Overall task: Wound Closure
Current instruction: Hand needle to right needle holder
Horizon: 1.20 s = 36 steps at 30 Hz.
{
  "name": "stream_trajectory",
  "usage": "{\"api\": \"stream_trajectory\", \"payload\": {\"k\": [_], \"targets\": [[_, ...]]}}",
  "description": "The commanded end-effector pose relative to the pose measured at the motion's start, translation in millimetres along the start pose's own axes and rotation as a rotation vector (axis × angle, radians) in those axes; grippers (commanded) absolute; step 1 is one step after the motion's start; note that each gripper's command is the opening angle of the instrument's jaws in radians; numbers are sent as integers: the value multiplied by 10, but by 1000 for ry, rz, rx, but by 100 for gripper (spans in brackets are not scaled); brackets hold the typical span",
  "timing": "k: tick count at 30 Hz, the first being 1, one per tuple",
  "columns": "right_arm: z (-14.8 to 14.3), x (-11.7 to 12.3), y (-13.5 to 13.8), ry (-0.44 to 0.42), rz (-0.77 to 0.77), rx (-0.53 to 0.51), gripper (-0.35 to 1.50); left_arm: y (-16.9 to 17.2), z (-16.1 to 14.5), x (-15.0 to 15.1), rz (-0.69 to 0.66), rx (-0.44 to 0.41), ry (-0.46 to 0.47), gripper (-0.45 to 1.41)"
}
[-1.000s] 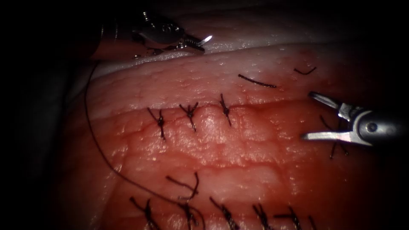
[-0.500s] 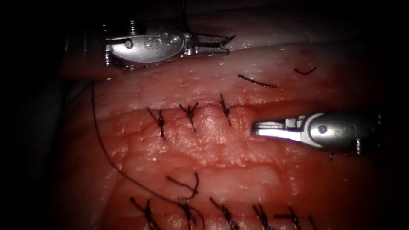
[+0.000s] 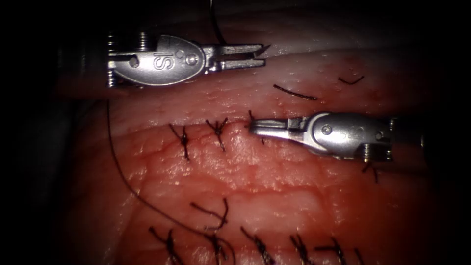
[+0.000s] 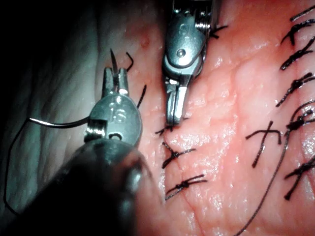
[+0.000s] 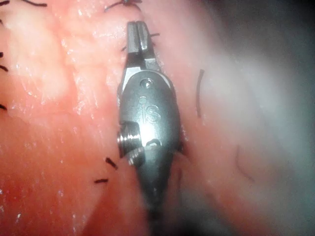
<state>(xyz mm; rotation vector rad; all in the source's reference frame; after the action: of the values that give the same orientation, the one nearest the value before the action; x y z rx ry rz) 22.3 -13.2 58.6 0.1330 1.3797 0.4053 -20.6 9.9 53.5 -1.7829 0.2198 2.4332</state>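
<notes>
Left tool (image 3: 259,54) hangs over the pale far edge of the tissue (image 3: 294,196), its jaws pinching the needle (image 3: 265,47) near its tip; the needle is out of the tissue. Thread (image 3: 115,162) trails past the tissue's left edge toward its near edge. Three knotted stitches (image 3: 185,140) cross the cut (image 3: 147,128). Right tool (image 3: 255,128), jaws pressed together and holding nothing, lies over the rightmost stitch, hiding most of it. Cut ends of thread (image 3: 294,93) lie beyond it, toward the far edge.

Glossy red-pink tissue (image 3: 274,172), black thread (image 3: 117,162), seemingly silver pincer (image 3: 252,126).
</notes>
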Motion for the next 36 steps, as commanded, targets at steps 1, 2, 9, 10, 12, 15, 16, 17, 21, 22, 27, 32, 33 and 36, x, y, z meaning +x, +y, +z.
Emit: {"api": "stream_trajectory", "payload": {"k": [1,2,9,10,12,15,16,17,21,22,27,32,33,36], "targets": [[16,-11,-5,-11,-7,14,-35,-1,7,-1,7,3,-2,-45],[21,-16,-9,-24,-7,22,-35,1,7,2,19,2,-2,-45],[32,-59,-34,-116,-26,74,-35,11,1,20,32,-15,29,-45],[31,-63,-37,-126,-25,79,-35,11,0,22,31,-17,31,-45],[29,-69,-43,-153,-29,91,-35,11,-3,25,35,-20,35,-45],[24,-72,-53,-206,-38,110,-35,10,-8,28,34,-20,42,-45],[22,-72,-56,-223,-40,117,-35,10,-9,28,34,-21,43,-45],[20,-71,-60,-240,-42,130,-35,10,-10,28,34,-23,44,-45],[10,-66,-72,-293,-47,170,-35,11,-17,28,34,-30,52,-45],[8,-65,-74,-307,-48,175,-35,11,-17,28,34,-28,54,-45],[-2,-68,-81,-374,-38,231,-35,10,-22,32,38,-28,55,-45],[-11,-75,-84,-409,-27,255,-35,12,-24,36,44,-30,57,-45],[-11,-75,-83,-400,-26,252,-35,12,-25,36,44,-30,57,-45],[-10,-67,-76,-332,-18,183,-35,14,-25,40,43,-29,55,-45]]}}
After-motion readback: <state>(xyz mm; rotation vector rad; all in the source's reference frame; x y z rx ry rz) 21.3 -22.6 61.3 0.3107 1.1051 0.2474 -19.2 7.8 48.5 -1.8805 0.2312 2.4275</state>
